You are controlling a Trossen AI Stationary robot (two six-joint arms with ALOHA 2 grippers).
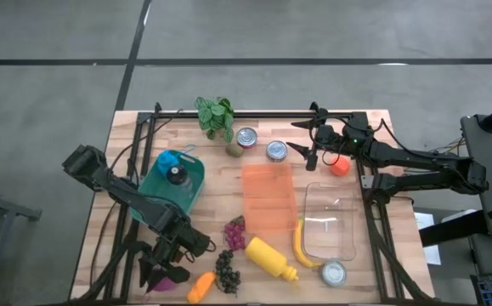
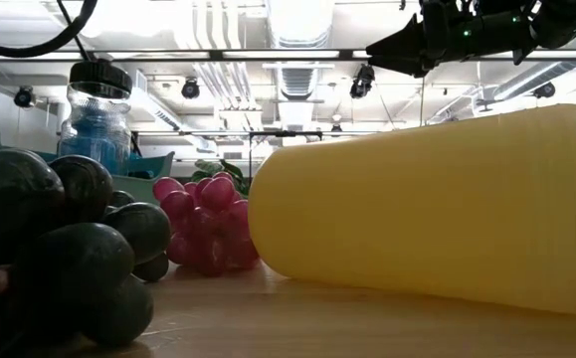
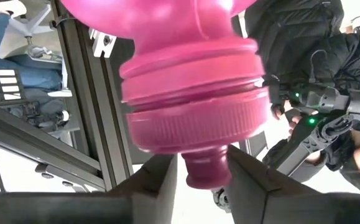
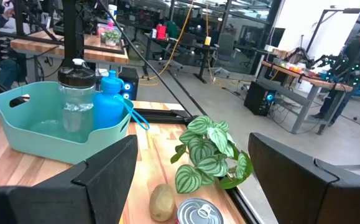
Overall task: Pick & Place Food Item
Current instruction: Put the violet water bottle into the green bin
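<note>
The pink bottle (image 3: 192,93) is at the front left corner of the table, and the left gripper (image 3: 201,180) has its fingers on both sides of the bottle's narrow spout; if they really press it, this cannot be told. It seems the placing is not finished. The right gripper (image 4: 192,174) waits with its fingers apart above the far side, near the small plant (image 1: 216,116). Only the left wrist view shows the spout between the fingers; the high view shows only a purple shape (image 1: 162,278) beside the orange carrot (image 1: 200,287)

A potted plant (image 1: 216,117) and two cans (image 1: 246,138) stand near the teal bin (image 1: 193,191).
</note>
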